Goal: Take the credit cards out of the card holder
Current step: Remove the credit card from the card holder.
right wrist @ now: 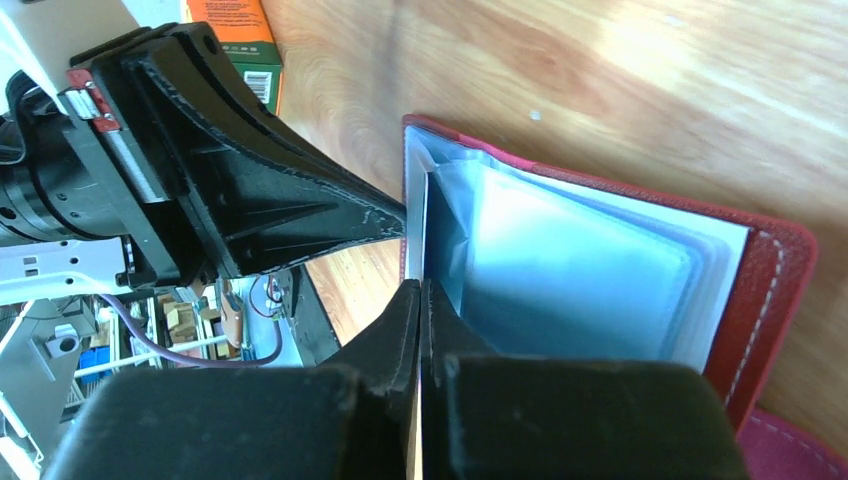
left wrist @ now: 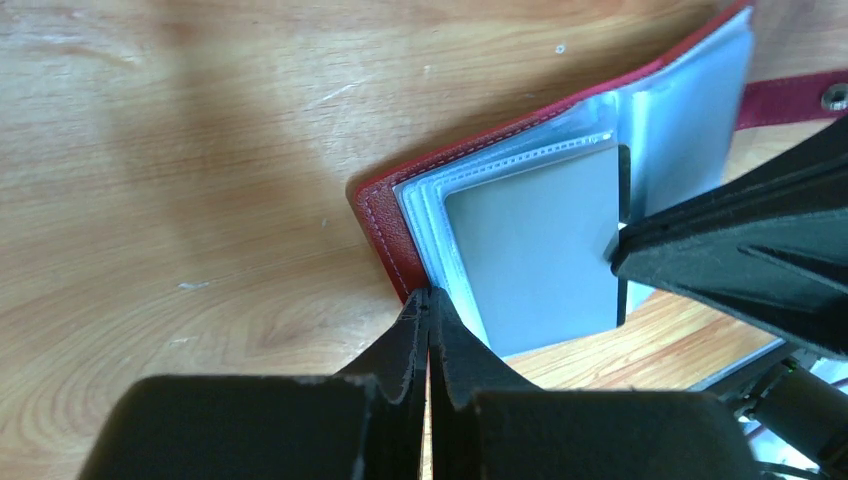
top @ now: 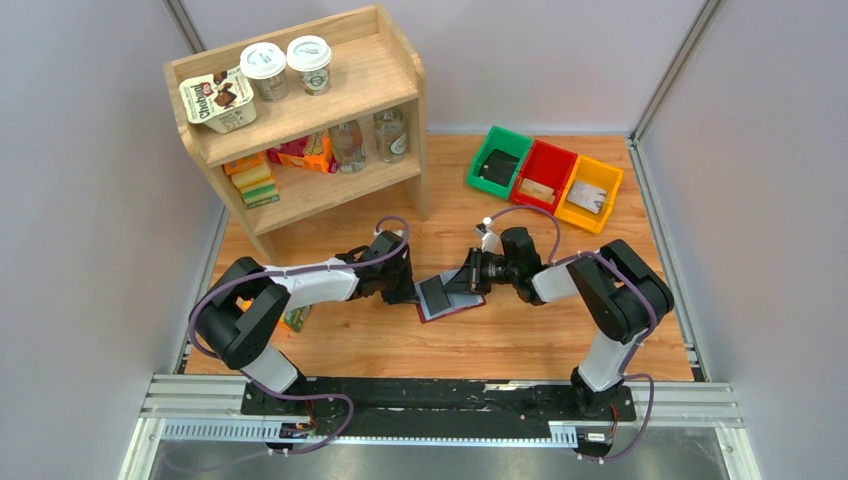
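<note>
The maroon card holder (top: 458, 310) lies open on the wooden table between the arms, its clear sleeves facing up. My left gripper (top: 413, 292) is shut on its left edge; in the left wrist view the gripper (left wrist: 430, 293) pinches the cover (left wrist: 385, 225) and sleeves. My right gripper (top: 462, 283) is shut on the right edge of a grey credit card (left wrist: 535, 250) that lies over the sleeves. In the right wrist view the gripper (right wrist: 420, 285) pinches that thin card (right wrist: 416, 180). The snap tab (left wrist: 790, 98) lies flat beyond it. I cannot tell how much of the card is still inside a sleeve.
A wooden shelf (top: 300, 110) with cups, bottles and boxes stands at the back left. Green (top: 497, 160), red (top: 542, 176) and yellow (top: 590, 194) bins sit at the back right, each with a small item inside. A small box (top: 295, 318) lies under the left arm.
</note>
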Robot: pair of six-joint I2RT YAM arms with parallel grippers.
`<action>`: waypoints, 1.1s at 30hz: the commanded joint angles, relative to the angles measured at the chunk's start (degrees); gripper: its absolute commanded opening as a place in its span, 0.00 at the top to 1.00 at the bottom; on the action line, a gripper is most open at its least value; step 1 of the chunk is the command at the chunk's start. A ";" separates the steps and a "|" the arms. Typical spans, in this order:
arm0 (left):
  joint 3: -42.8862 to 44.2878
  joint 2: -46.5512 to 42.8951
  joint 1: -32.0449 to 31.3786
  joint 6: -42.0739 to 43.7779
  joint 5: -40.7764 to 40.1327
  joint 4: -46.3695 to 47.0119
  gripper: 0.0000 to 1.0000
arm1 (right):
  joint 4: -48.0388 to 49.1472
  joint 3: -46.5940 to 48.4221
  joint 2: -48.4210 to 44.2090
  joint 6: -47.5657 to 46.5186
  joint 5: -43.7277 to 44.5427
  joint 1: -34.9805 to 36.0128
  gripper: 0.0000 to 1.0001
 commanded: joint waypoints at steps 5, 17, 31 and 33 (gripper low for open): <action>-1.19 3.06 -0.52 2.11 -1.19 -2.23 1.00 | -4.87 -0.12 -1.02 -4.23 -1.80 -3.07 1.00; 1.26 -5.82 -0.78 2.82 3.02 5.14 0.76 | -2.41 -0.39 1.53 -1.16 -1.89 -2.98 0.99; 1.27 -1.34 -0.87 2.99 2.86 6.73 0.85 | -0.30 -0.12 1.18 0.77 -2.94 -2.37 0.76; 1.18 -0.81 -0.95 3.26 2.77 6.73 0.86 | 0.58 -0.04 1.27 1.30 -3.47 -2.37 0.74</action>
